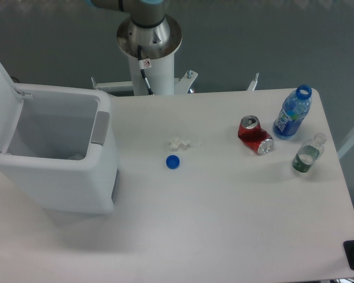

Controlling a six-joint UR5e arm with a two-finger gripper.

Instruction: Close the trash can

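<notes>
The trash can (71,177) is a big white boxy bin standing at the left of the table. Its flat lid (1,94) is swung up and back at the far left, so the inside is open to view. A grey latch tab (100,127) sits on the right rim. Only the arm's base column (148,44) and a bit of a blue-grey joint at the top edge show. The gripper is out of view.
A blue bottle cap (173,161) and a crumpled bit of clear wrap (179,142) lie mid-table. At the right are a dented red soda can (255,135), a capped blue bottle (292,112) and a small clear bottle (307,154).
</notes>
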